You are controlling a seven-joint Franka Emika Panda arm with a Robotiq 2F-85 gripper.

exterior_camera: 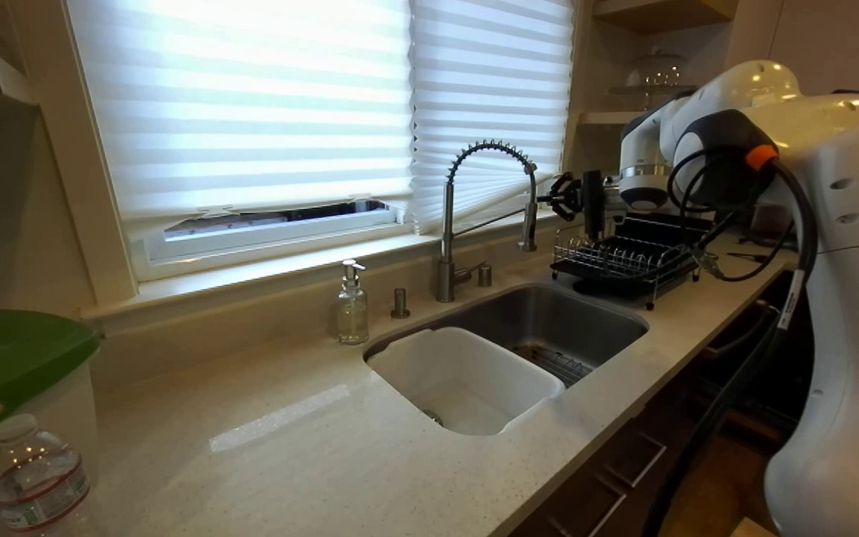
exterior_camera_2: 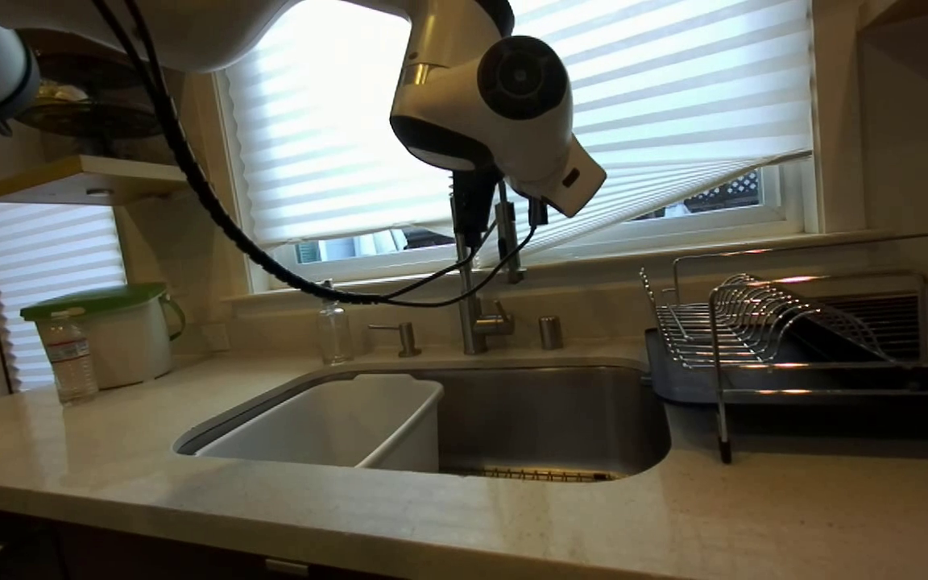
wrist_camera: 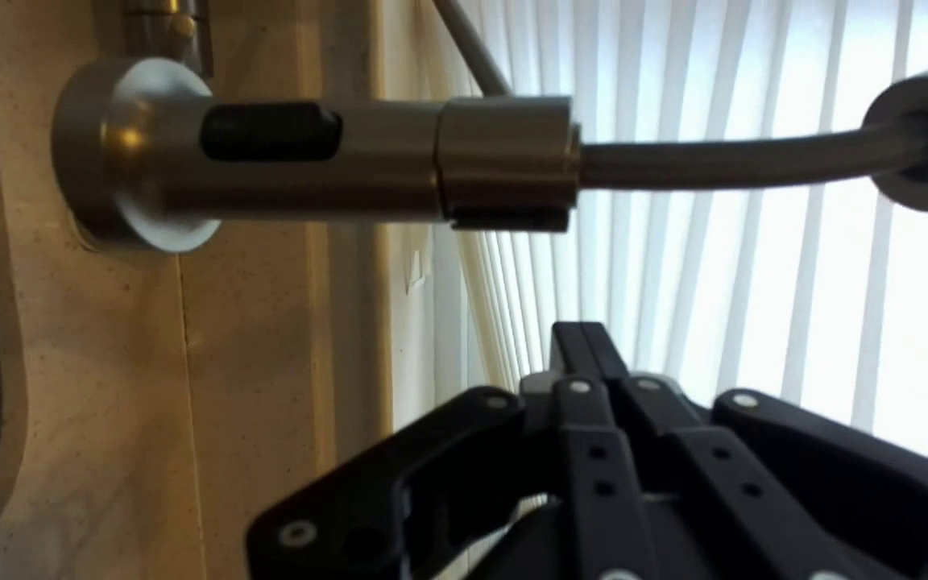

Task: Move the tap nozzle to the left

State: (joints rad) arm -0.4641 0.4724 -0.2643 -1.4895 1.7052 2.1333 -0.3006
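While the two black fingers (wrist_camera: 570,350) of the Robotiq gripper (wrist_camera: 590,349) are pressed together at their tips, the spray head (wrist_camera: 351,179) of the chrome gooseneck faucet (exterior_camera: 447,224) lies just beside them, outside their grasp. In the wrist view, which shows the scene turned on its side, a gap appears between the fingertips and the spray head; a black button (wrist_camera: 271,131) sits on its near face, and a grey hose (wrist_camera: 722,165) leaves its collar (wrist_camera: 508,153). In an exterior view the fingertips point toward the upper part of the spray head, and whether they touch it I cannot tell. Hanging outlet-down from the spring-coil spout (exterior_camera: 491,146), the spray head is on the side of the faucet's upright column (exterior_camera_2: 472,332) toward the dish rack (exterior_camera: 623,261) in both exterior views, with a slim support bar (wrist_camera: 472,48) linking the two. The column rises from the pale counter (exterior_camera: 288,485) just behind the stainless-steel sink (exterior_camera_2: 561,411), whose half farther from the dish rack holds a white plastic tub (exterior_camera: 474,365). Along the counter's back stand a small soap dispenser pump (exterior_camera_2: 407,340) and a glass soap bottle (exterior_camera: 353,317), with a water bottle (exterior_camera_2: 71,366) and a green-lidded container (exterior_camera_2: 130,346) beyond. Pleated window shades (exterior_camera: 250,112) hang behind.
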